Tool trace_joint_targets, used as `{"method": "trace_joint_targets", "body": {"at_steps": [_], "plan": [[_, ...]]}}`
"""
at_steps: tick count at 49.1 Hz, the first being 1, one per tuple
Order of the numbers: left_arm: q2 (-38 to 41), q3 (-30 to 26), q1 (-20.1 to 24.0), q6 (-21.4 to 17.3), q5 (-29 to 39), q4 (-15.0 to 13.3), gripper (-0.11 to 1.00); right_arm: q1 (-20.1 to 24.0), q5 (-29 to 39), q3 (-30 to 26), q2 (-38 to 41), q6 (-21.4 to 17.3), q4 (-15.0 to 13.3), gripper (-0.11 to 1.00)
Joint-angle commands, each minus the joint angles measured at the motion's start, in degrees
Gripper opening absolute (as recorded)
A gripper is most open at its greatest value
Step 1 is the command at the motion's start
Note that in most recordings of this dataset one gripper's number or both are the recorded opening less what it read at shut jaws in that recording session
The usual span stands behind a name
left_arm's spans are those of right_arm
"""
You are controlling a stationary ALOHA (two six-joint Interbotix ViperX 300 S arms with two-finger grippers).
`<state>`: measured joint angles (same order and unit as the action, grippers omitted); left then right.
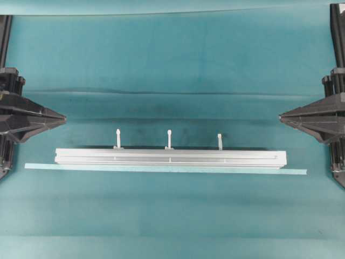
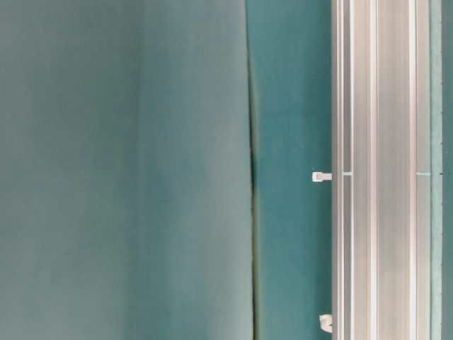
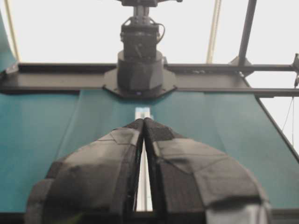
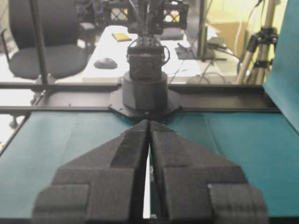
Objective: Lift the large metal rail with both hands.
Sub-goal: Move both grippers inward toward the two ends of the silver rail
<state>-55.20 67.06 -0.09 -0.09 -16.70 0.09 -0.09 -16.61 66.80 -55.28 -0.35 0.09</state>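
Note:
The large metal rail [image 1: 170, 157] lies flat across the middle of the teal cloth, silver and grooved, with three white pegs [image 1: 169, 138] standing along its far edge. My left gripper [image 1: 64, 116] hovers at the left edge, shut and holding nothing, its tip pointing inward, up and left of the rail's left end. My right gripper [image 1: 280, 115] mirrors it at the right edge, shut and holding nothing, above the rail's right end. In the left wrist view the fingertips [image 3: 143, 120] meet, with the rail [image 3: 142, 112] visible beyond them. In the right wrist view the gripper [image 4: 149, 122] is likewise shut.
A thin pale-teal strip [image 1: 161, 169] lies along the rail's near side and sticks out past both ends. The cloth has a long fold [image 2: 251, 170] behind the rail. Each wrist view shows the opposite arm's base [image 3: 139, 70] [image 4: 145, 88] at the table's far end.

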Motion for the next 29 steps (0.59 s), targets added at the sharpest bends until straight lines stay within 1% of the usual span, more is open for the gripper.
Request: {"method": "trace_joint_targets", "body": {"at_steps": [1, 3, 4, 7, 9, 13, 19, 29], "plan": [[0.7, -1.1, -0.5, 2.8, 1.0, 0.2, 0.14, 0.3, -0.3, -0.3, 1.1, -1.1, 0.5, 0.11], [1.1, -1.6, -0.7, 3.8, 2.0, 0.4, 0.15, 0.4, 0.7, -0.6, 1.6, -1.4, 2.5, 0.10], [1.4, -1.8, -0.7, 4.3, 2.5, 0.4, 0.14, 0.4, 1.3, -0.8, 2.0, -1.8, 3.5, 0.08], [2.4, -3.1, -0.9, 5.7, 4.2, 0.7, 0.06, 0.4, 3.8, -1.9, 3.2, -3.4, 5.0, 0.01], [2.9, -4.0, -0.9, 6.4, 5.4, 0.7, 0.03, 0.4, 5.8, -2.6, 4.1, -4.3, 5.0, 0.00], [4.0, -6.3, -0.8, 7.2, 7.9, 0.8, 0.00, 0.4, 10.5, -4.4, 6.0, -5.8, 5.0, 0.00], [6.5, -9.8, -0.9, 7.6, 11.9, 0.7, 0.00, 0.4, 19.8, -8.5, 9.4, -7.4, 5.0, 0.00], [12.3, -15.6, -1.8, 9.1, 24.0, 0.8, 0.00, 0.4, 35.6, -15.0, 15.6, -7.7, 5.1, 0.00]]}}
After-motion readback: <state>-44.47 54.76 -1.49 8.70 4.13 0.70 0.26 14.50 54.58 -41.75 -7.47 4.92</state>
